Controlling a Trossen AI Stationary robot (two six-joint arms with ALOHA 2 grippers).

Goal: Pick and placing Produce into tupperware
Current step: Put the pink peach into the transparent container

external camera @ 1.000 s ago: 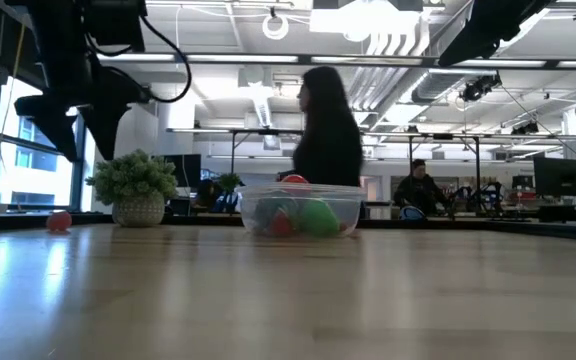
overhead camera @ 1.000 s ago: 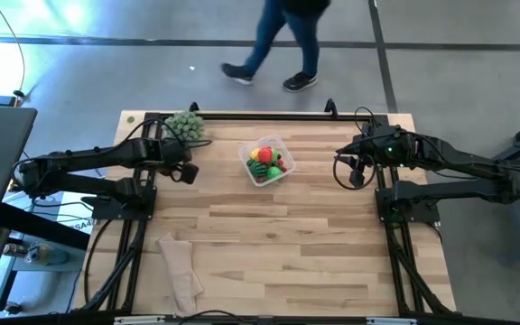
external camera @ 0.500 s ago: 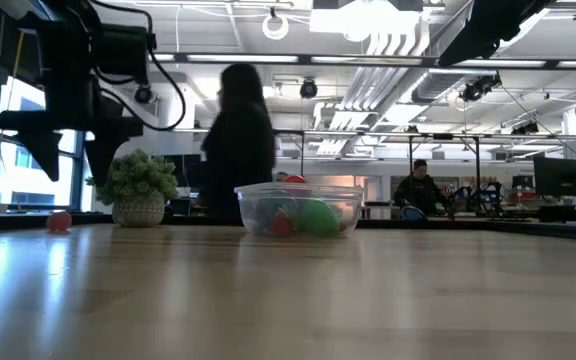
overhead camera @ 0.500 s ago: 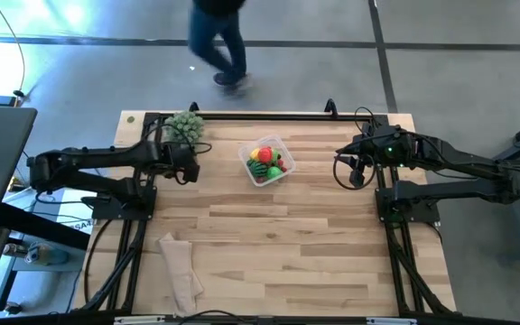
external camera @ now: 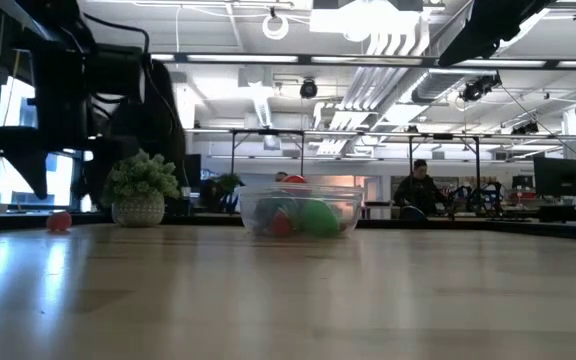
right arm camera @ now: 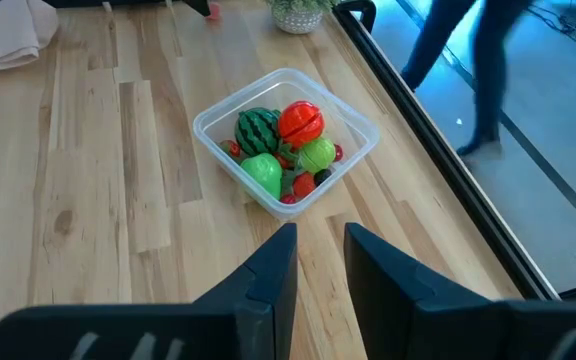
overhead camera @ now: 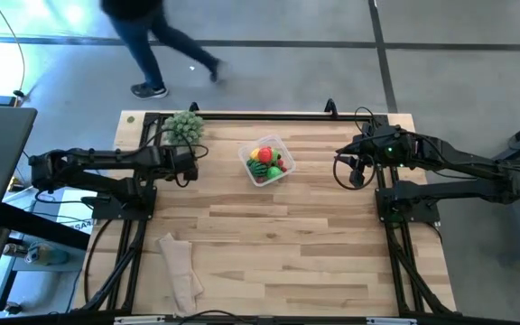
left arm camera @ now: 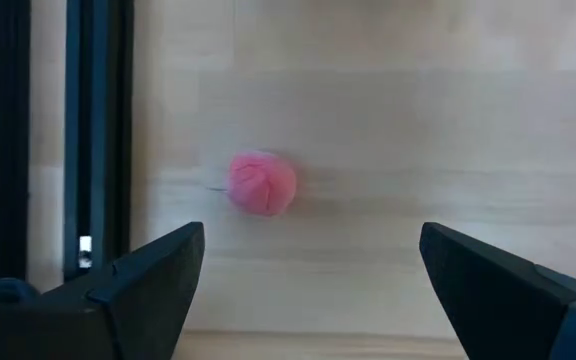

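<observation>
One camera hangs above me and looks straight down on the whole table (overhead camera: 269, 244), both my arms and a strip of floor, while another sits at table-top height and looks level across the boards into the room behind. My left wrist camera looks down close on the wood past my left pincer (left arm camera: 313, 290), and my right wrist camera looks from farther off along the table past my right pincer (right arm camera: 320, 270). The clear tub (overhead camera: 266, 161) of toy fruit shows in the overhead, level and right wrist views.

My left pincer (left arm camera: 303, 290) hangs above the counter, fingers spread wide; my right pincer (right arm camera: 318, 265) waits, fingers narrowly parted.
</observation>
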